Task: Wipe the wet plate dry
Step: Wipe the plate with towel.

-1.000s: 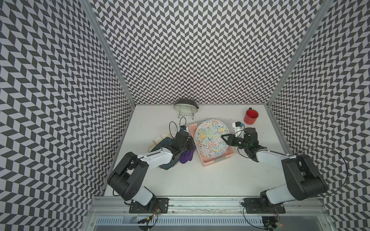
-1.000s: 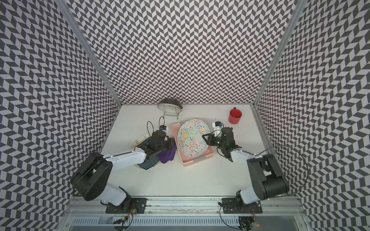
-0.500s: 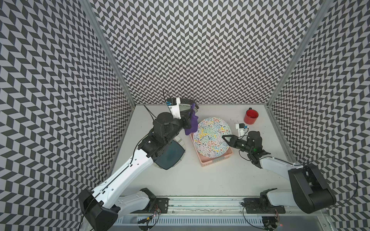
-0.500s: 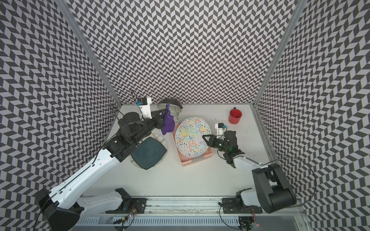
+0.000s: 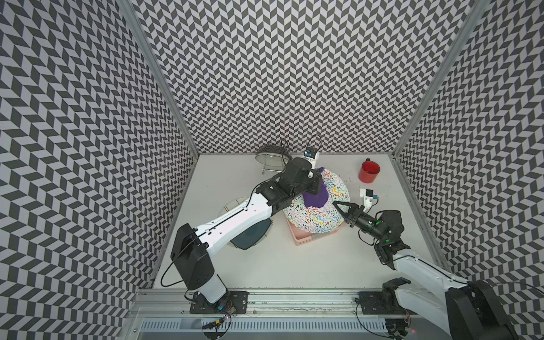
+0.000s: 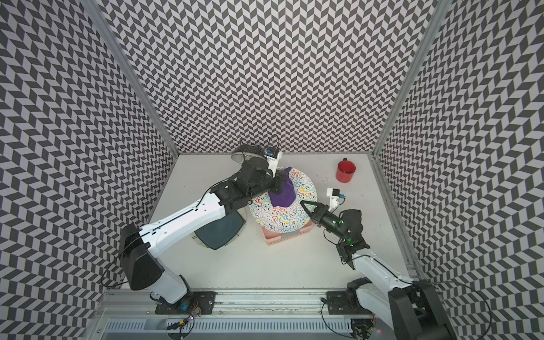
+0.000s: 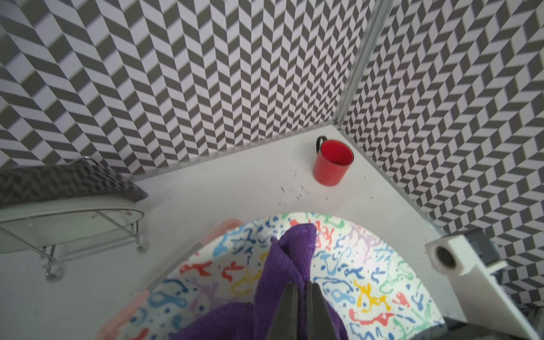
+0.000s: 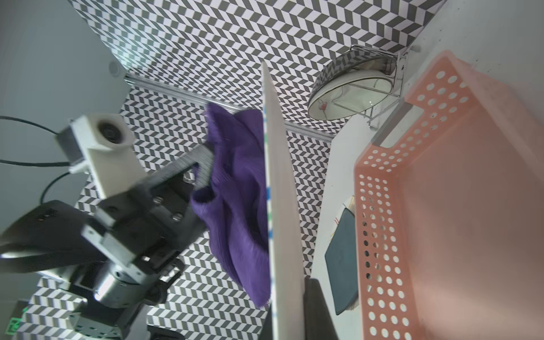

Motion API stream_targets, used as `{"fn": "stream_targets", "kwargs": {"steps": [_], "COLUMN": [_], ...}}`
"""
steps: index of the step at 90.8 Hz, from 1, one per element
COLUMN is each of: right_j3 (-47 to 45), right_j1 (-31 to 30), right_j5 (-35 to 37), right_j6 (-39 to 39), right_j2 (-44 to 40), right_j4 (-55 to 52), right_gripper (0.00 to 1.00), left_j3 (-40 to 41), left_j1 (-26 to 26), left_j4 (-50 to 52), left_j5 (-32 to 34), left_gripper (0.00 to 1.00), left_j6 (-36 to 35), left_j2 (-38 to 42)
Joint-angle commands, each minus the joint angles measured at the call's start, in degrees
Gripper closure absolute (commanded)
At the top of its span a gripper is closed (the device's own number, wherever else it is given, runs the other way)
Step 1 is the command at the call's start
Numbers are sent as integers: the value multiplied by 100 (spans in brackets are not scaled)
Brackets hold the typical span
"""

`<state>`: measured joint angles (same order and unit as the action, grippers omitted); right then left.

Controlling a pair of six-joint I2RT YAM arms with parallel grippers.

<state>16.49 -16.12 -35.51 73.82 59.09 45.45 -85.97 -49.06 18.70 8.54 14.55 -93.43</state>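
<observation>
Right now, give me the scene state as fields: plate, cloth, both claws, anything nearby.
plate: round white plate with coloured squiggles, tilted above the pink perforated plastic basket
cloth: purple ribbed cloth, lying against the plate's patterned face
left claw: shut on the cloth
right claw: shut on the plate's rim
nearby: red mug in the far right corner, apart from the plate

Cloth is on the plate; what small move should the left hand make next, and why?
Probably drag the purple cloth toward the near rim: the left hand holds it against only the far part of the plate, which the right hand steadies.
</observation>
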Motion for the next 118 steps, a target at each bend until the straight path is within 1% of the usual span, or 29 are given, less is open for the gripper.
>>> {"fn": "stream_targets", "kwargs": {"steps": [1,7,11,21,24,29,37,50,65,71,74,80,84,87,92,94,97,98,103,107,110,114,118], "right_j3": [202,218,228,318,338,373,422,489,584,636,673,761,808,852,942,972,1024,1037,1100,1110,1111,1129,1176], "right_j1": [-44,-40,-40,-41,-45,-41,-40,-49,-73,-103,-122,-173,-205,-243,-291,-305,-318,-320,-380,-516,-680,-947,-1172], "right_j5": [66,78,98,102,97,90,41,4,-20,-50,-62,-42,-13,6,57,91,146,165,245,302,371,492,608], "right_j6": [499,506,435,159,98,6,-66,-105,-157,-166,-162,-175,-159,-151,-199,-232,-328,-362,-521,-641,-706,-825,-912], "right_j2": [-301,-354,-398,-457,-455,-462,-460,-485,-568,-610,-636,-696,-750,-795,-857,-880,-925,-947,-1034,-1101,-1151,-1182,-1177], "right_j4": [702,599,476,30,-6,-112,-192,-219,-326,-334,-327,-393,-412,-414,-473,-532,-655,-689,-917,-1087,-1114,-1167,-1177], "right_gripper": [100,100,100,100,100,100,100,100,100,100,100,100,100,100,100,100,100,100,100,100,100,100,100], "left_j3": [-285,-393,-514,-841,-935,-1087,-1256,-1178,-964,-855,-792,-642,-500,-414,-301,-274,-251,-243,-179,-125,-50,14,-27], "left_j1": [-90,-97,-150,-409,-506,-649,-843,-904,-918,-914,-913,-913,-913,-908,-897,-889,-872,-862,-763,-576,-401,-199,-171], "left_j4": [391,576,698,1052,1217,1541,2107,2649,2651,2541,2472,2288,2202,2124,2031,2015,2008,1998,1876,1685,1501,1215,1041], "left_j5": [377,454,554,913,1000,1129,1452,1851,2082,1989,1879,1642,1548,1520,1468,1467,1490,1500,1602,1597,1415,1014,668], "left_gripper": [68,55,49,31,28,27,28,29,28,28,30,37,43,51,75,86,99,100,100,100,100,100,100], "left_j6": [-172,-207,-265,-546,-643,-790,-878,-787,-674,-707,-728,-742,-712,-676,-618,-593,-545,-534,-452,-398,-403,-490,-604], "left_j2": [66,68,97,235,267,266,151,-63,-156,-193,-207,-227,-244,-239,-228,-204,-153,-116,62,261,417,557,544]}}
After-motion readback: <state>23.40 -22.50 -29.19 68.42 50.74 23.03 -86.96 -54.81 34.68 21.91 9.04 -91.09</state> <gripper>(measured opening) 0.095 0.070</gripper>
